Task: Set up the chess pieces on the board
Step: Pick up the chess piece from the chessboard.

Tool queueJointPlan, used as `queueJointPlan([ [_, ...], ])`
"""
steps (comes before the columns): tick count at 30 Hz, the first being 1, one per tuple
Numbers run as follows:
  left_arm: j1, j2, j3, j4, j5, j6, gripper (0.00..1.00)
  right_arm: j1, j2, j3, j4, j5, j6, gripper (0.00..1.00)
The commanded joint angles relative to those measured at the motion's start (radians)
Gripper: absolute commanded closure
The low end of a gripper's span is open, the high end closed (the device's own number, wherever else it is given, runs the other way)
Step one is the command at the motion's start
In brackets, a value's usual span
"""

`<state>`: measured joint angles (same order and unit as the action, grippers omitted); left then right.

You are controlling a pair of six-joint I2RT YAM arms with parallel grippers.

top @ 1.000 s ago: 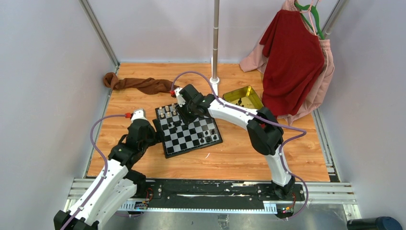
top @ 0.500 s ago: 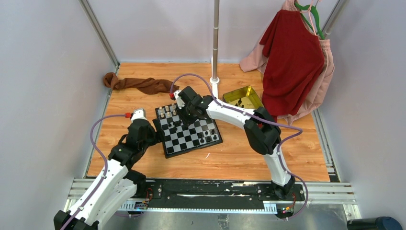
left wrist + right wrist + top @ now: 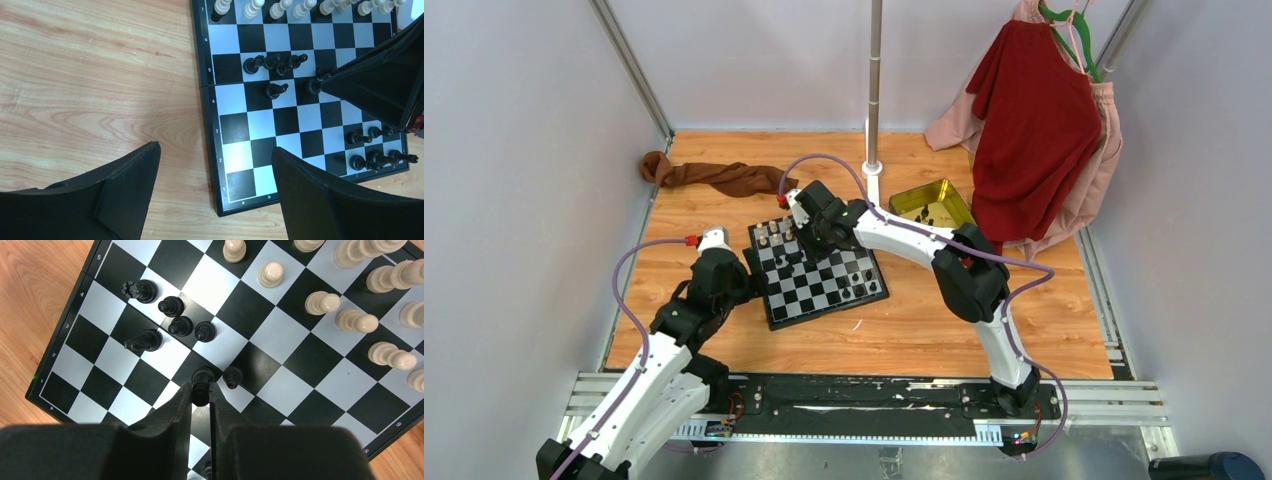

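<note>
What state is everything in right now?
left end effector: open, empty
right end effector: closed on a black piece
board: unfolded flat, partly set
cream pieces: upright
tin: open, small dark pieces inside
brown cloth: crumpled
red garment: hanging

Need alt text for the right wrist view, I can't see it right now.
The right gripper, seen from above, pinches a black piece standing on the board. Five more black pieces sit loose to its upper left, another right beside it; cream pieces fill the upper right.
</note>
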<state>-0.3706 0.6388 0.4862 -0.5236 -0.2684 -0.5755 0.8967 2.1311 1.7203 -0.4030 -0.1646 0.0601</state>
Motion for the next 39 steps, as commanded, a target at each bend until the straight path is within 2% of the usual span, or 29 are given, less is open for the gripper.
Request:
queueJointPlan([
  [1,-0.010,0.000,-0.003,0.023,0.011,0.007,0.12,0.015,0.004,0.016,-0.027,0.007,-0.003,0.92],
  [10,-0.010,0.001,-0.005,0.024,0.009,0.008,0.12,0.016,-0.015,0.004,-0.022,0.016,-0.014,1.00],
  [29,-0.010,0.001,-0.003,0.017,-0.008,0.002,0.12,0.023,-0.068,-0.007,-0.025,0.025,-0.046,1.00],
  [39,-0.010,-0.017,-0.001,0.004,-0.023,-0.006,0.12,0.062,-0.171,-0.121,-0.048,0.036,-0.036,1.00],
])
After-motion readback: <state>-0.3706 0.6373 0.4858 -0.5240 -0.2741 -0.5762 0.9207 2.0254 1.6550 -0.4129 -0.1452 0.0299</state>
